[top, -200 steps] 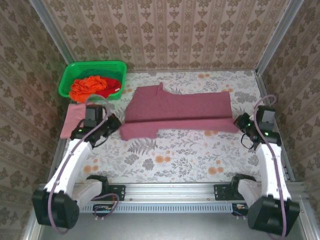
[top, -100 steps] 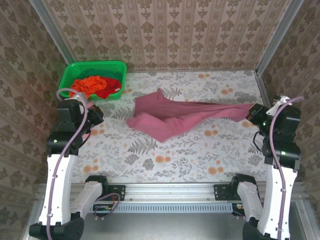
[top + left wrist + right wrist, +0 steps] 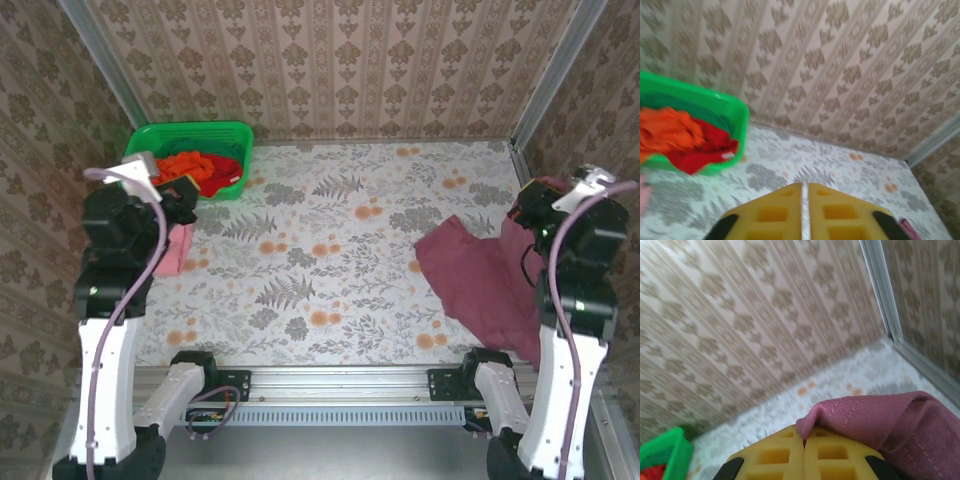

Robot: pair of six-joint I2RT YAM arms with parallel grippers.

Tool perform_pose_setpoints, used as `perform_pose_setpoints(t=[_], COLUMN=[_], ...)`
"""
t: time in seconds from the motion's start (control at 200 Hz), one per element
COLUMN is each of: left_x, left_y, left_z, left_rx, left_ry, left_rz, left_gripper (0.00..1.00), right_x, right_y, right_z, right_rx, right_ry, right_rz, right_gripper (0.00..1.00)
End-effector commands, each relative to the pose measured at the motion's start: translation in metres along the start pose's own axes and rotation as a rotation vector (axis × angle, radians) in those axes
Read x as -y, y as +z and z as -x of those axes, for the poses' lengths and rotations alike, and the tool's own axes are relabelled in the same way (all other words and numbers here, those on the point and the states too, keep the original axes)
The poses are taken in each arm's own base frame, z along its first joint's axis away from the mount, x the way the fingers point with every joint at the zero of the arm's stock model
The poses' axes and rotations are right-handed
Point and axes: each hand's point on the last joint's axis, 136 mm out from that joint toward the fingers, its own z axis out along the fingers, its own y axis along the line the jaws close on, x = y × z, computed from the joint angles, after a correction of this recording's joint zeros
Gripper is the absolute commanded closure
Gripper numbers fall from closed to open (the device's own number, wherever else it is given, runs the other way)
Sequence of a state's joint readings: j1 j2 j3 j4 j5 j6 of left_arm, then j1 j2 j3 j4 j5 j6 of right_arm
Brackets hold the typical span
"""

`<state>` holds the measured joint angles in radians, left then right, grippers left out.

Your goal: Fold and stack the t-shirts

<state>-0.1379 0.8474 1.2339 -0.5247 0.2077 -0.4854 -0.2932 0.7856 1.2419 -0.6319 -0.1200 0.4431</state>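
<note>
Above the right edge of the desk [image 3: 330, 300], the right hand [image 3: 530, 207] hangs high with the dusty maroon t-shirt [image 3: 478, 285] trailing from it. The cloth drapes down and spreads over the flowered surface below and to the hand's left. The right wrist view supplies what the overhead shot is too distant to give: the yellow fingers [image 3: 772, 455] are pressed together, with a stitched fold of the maroon cloth pinched at their tips and the rest bunching off to the hand's right.

Across the desk, the left hand [image 3: 180, 197] hangs clear of the surface, just in front of the green basket [image 3: 195, 126]. From above its fingers are too small to read. The left wrist view shows those fingers [image 3: 765, 215] drawn almost together, with a thin slit between them and nothing in it. That view also looks into the basket, ahead and to the left of the hand, where the orange t-shirt [image 3: 667, 131] lies heaped over the red t-shirt [image 3: 702, 155].

The overhead camera places the light pink t-shirt [image 3: 178, 248] flat on the desk beneath the left hand, near the basket's front.
</note>
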Motion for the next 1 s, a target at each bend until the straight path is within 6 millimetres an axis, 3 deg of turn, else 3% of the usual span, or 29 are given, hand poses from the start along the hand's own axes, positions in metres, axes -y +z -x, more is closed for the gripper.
perform_pose_setpoints(t=[0.0, 0.14, 0.19, 0.335, 0.425, 0.565, 0.655, 0.8, 0.905, 0.995], left_x=[0.018, 0.042, 0.066, 0.108, 0.145, 0.213, 0.249, 0.282, 0.306, 0.314], left_y=[0.040, 0.101, 0.120, 0.177, 0.203, 0.227, 0.235, 0.238, 0.239, 0.239], left_z=[-0.034, -0.108, -0.139, -0.222, -0.267, -0.321, -0.361, -0.430, -0.459, -0.481], left_rx=[-0.081, -0.262, -0.331, -0.519, -0.618, -0.742, -0.842, -1.018, -1.086, -1.142], left_ry=[-0.040, -0.014, -0.001, 0.013, 0.057, 0.085, 0.097, 0.145, 0.117, 0.086], left_rz=[-0.099, -0.132, -0.183, -0.228, -0.272, -0.403, -0.461, -0.513, -0.577, -0.595], left_gripper=[0.75, 0.46, 0.33, 0.22, 0.23, 0.48, 0.50, 0.48, 0.52, 0.56], right_x=[0.020, 0.045, 0.050, 0.069, 0.080, 0.092, 0.096, 0.098, 0.098, 0.100], right_y=[0.032, 0.053, 0.056, 0.055, 0.052, 0.049, 0.048, 0.046, 0.046, 0.047], right_z=[-0.031, -0.051, -0.056, -0.060, -0.060, -0.066, -0.068, -0.069, -0.071, -0.075], right_rx=[-0.095, -0.127, -0.132, -0.119, -0.095, -0.091, -0.090, -0.082, -0.089, -0.098], right_ry=[-0.002, 0.013, 0.029, 0.060, 0.073, 0.092, 0.104, 0.115, 0.119, 0.118], right_rz=[-0.050, -0.129, -0.148, -0.232, -0.272, -0.308, -0.320, -0.318, -0.313, -0.315], right_gripper=[1.00, 1.00, 1.00, 1.00, 1.00, 1.00, 1.00, 1.00, 1.00, 1.00])
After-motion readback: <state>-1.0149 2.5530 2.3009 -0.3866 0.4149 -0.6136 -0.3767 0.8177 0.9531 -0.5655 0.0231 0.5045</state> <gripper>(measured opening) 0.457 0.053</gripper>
